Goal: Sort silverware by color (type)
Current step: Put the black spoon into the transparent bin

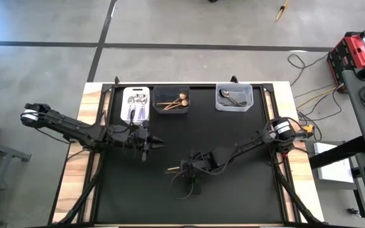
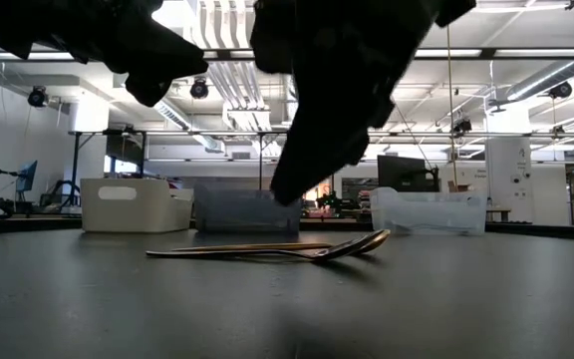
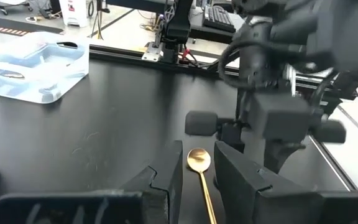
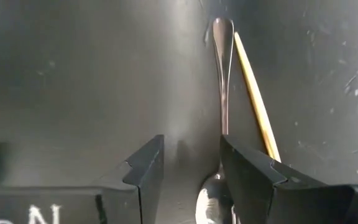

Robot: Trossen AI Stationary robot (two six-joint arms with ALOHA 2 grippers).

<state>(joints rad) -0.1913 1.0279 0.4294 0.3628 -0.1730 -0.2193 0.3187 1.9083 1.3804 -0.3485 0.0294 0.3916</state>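
Hovering low over the black mat's middle, the right gripper (image 4: 191, 180) stands part open around a slim dark-silver spoon (image 4: 222, 81) lying beside a thin gold utensil (image 4: 253, 99), neither lifted, while at ten o'clock the left gripper (image 3: 197, 180) hangs open and empty.

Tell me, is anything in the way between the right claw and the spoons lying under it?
Nothing visible is. The right gripper hangs open directly over the dark spoon, with the gold utensil lying beside it on the bare black table. The left gripper hangs open and empty off to the side.
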